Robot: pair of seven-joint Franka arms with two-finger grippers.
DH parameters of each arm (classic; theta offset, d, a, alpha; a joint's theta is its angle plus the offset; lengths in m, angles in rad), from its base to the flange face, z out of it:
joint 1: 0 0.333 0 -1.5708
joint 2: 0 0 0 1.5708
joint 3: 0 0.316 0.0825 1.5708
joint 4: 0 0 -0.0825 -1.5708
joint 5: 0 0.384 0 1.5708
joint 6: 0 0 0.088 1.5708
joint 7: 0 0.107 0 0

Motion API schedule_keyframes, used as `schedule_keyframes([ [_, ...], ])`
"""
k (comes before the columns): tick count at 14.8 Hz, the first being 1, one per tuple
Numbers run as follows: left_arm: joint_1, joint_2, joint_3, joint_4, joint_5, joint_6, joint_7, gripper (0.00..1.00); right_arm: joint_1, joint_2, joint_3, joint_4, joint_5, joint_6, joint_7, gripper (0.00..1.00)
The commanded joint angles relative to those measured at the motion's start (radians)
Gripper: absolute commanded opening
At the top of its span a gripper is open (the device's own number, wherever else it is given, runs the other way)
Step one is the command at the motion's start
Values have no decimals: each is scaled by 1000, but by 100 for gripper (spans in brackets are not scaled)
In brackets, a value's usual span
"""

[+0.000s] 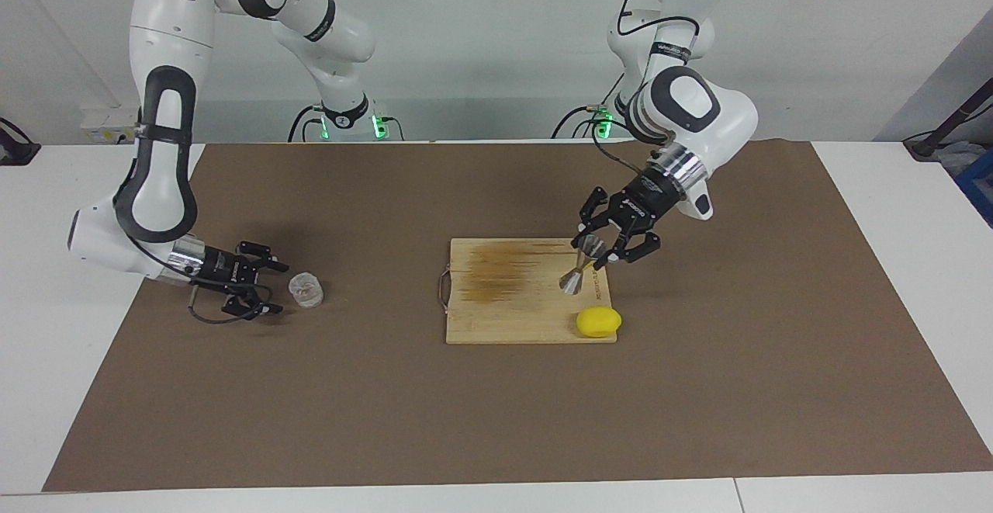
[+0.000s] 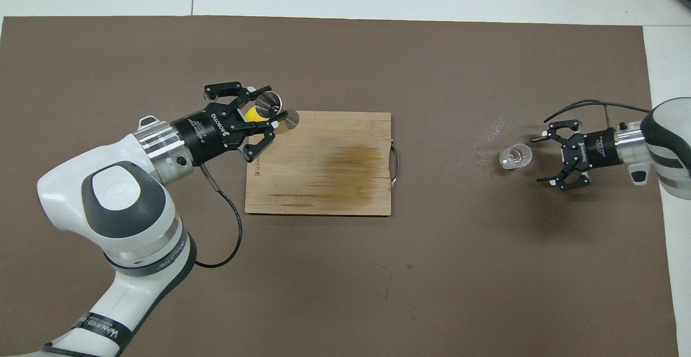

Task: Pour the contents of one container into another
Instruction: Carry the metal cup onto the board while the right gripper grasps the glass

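Two grippers are seen: the left gripper (image 1: 596, 253), right of centre in the facing view, is clamped on the tilted metal jigger (image 1: 578, 274) above the cutting board (image 1: 512, 311), near the lemon (image 1: 597, 321). At centre left, the right gripper (image 1: 268, 288) is spread wide beside the clear cup (image 1: 306, 289) on the brown mat (image 1: 496, 420), apparently not touching it.

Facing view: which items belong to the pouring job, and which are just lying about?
Job:
- small clear ribbed cup, by the open right gripper
- silver hourglass-shaped metal jigger, held by the left gripper

Lying about:
- wooden cutting board
- yellow lemon
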Motion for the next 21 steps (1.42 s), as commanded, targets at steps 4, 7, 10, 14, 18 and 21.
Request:
schedule_keyframes([
  [4, -159, 124, 13, 124, 26, 145, -61, 0, 8, 38, 6, 51, 41, 28, -27, 100],
  [7, -205, 207, 10, 199, 20, 213, -115, 0, 36, 41, 6, 53, 51, 32, -27, 100],
  [10, -235, 241, 8, 206, 4, 256, -107, 0, 54, 41, 4, 31, 57, 46, -52, 100],
  [14, -303, 297, 10, 218, -69, 339, -103, 0, 56, 29, 4, -13, 94, 48, -113, 100],
  [18, -315, 306, 8, 221, -77, 356, -101, 0, 55, 25, 4, -26, 95, 42, -111, 100],
  [21, -335, 307, 10, 220, -75, 376, -100, 0, 50, 23, 4, -33, 95, 40, -118, 100],
])
